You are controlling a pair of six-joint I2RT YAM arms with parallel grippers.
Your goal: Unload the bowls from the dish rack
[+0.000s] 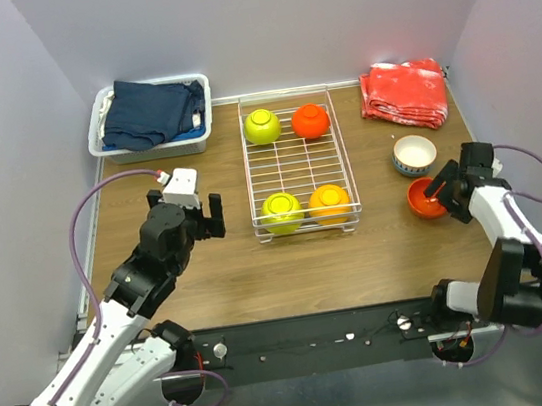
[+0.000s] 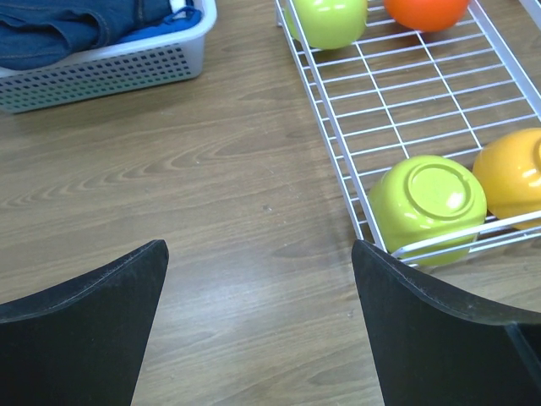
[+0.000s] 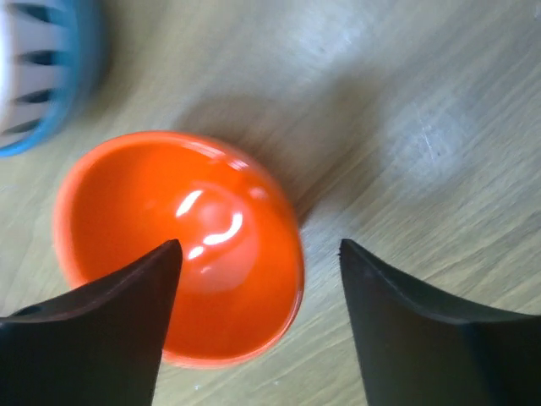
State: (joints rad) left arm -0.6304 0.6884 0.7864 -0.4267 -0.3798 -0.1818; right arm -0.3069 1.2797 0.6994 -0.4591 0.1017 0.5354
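The dish rack (image 1: 298,167) holds several upturned bowls: yellow-green (image 1: 262,125) and red-orange (image 1: 310,121) at the far end, yellow-green (image 1: 282,211) and orange (image 1: 330,203) at the near end. A red-orange bowl (image 1: 420,200) stands upright on the table right of the rack. My right gripper (image 1: 438,190) is open over it. In the right wrist view the right gripper (image 3: 259,245) straddles the rim of that red-orange bowl (image 3: 182,228), with its jaws apart. My left gripper (image 1: 201,211) is open above bare wood left of the rack, near the yellow-green bowl (image 2: 427,203).
A white bowl with a blue outside (image 1: 415,154) stands just beyond the red-orange one. A white bin of dark-blue cloth (image 1: 150,116) sits at the back left. A folded red cloth (image 1: 404,91) lies at the back right.
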